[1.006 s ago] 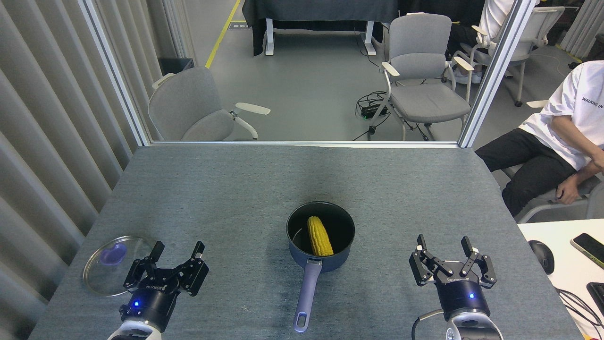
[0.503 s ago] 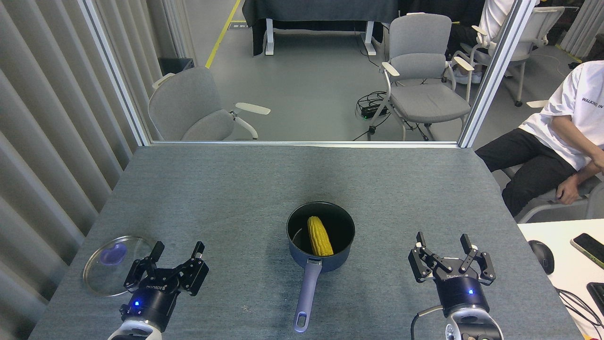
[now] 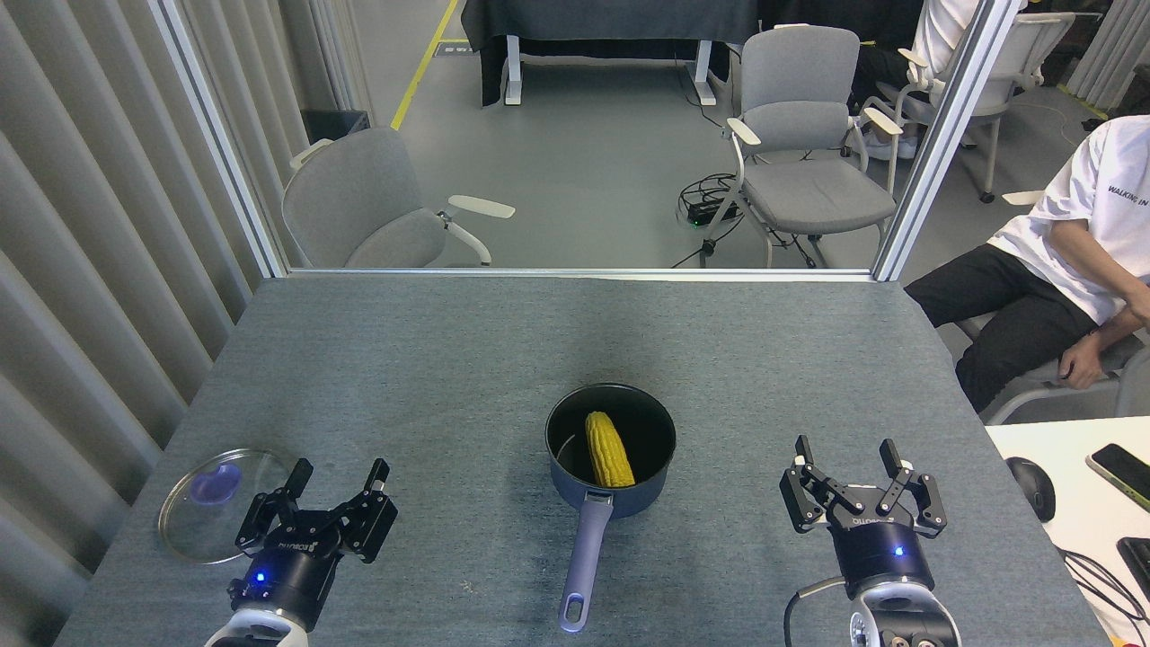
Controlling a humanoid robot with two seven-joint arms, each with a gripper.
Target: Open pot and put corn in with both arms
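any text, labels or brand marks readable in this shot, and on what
"WALKING IN": on the chest of the seated person's white t-shirt, cut off at the picture's edge.
Left gripper: a small white mark on its black body, upside down, too small to read.
Right gripper: the same kind of mark, too small to read.

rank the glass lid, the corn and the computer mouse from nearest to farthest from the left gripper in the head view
From the left gripper:
1. The glass lid, flat on the table just to its left, beside its fingers.
2. The corn, off to its right, lying inside the open pot at mid-table.
3. The computer mouse, far right on the white side table, beyond the right gripper.
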